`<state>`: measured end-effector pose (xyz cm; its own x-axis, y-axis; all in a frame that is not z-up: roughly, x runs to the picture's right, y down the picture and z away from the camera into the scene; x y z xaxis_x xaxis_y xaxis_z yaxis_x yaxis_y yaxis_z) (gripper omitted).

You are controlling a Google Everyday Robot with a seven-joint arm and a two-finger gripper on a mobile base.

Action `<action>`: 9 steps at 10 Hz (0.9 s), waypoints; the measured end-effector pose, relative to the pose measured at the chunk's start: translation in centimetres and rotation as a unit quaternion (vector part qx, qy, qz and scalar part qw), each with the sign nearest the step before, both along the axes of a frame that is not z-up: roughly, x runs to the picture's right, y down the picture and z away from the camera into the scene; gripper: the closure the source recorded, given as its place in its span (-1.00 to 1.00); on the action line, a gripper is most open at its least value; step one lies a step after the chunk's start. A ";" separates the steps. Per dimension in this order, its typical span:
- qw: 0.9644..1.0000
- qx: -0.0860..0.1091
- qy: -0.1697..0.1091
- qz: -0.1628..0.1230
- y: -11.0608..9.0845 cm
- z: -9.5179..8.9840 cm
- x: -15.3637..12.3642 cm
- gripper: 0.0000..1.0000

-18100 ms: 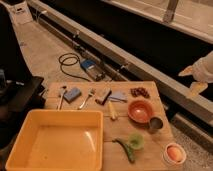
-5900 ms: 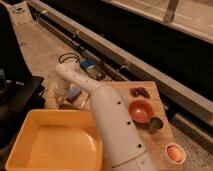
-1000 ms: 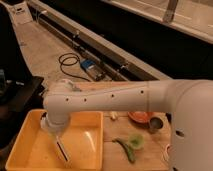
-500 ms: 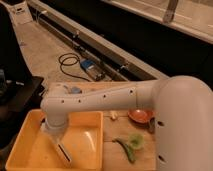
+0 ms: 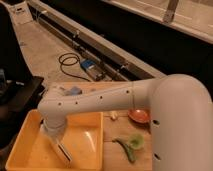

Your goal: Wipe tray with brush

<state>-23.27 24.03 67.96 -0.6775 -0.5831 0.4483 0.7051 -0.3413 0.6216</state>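
Note:
The large yellow tray [image 5: 20, 150] lies at the lower left on the wooden table. My white arm reaches in from the right and bends down over the tray. My gripper [image 5: 53, 134] hangs inside the tray, left of its middle. It is shut on the slim grey brush [image 5: 63, 152], which slants down and to the right from it. The brush's lower end rests on or just above the tray floor, near the front.
A round orange bowl [image 5: 139, 116], a small pale item [image 5: 114, 116] and a green object [image 5: 131, 145] lie on the wooden table [image 5: 117, 90] right of the tray. A blue item [image 5: 74, 91] sits behind the arm. A black cable [image 5: 69, 61] lies on the floor beyond.
The arm and gripper have shifted a little to the left inside the tray, with the brush still held and pointing down at the tray floor.

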 end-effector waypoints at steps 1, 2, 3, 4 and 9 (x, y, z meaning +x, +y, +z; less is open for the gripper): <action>1.000 0.003 -0.001 -0.003 0.9 0.8 -0.3 1.00; 1.000 0.003 -0.004 0.002 1.4 1.3 -0.5 1.00; 1.000 0.004 -0.006 0.009 1.7 1.6 -0.6 1.00; 1.000 0.003 -0.008 0.013 2.0 1.7 -0.7 1.00; 0.998 -0.030 0.025 0.055 4.3 3.4 2.9 1.00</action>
<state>-20.32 28.31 71.36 -0.5857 -0.6241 0.5172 0.7676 -0.2222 0.6012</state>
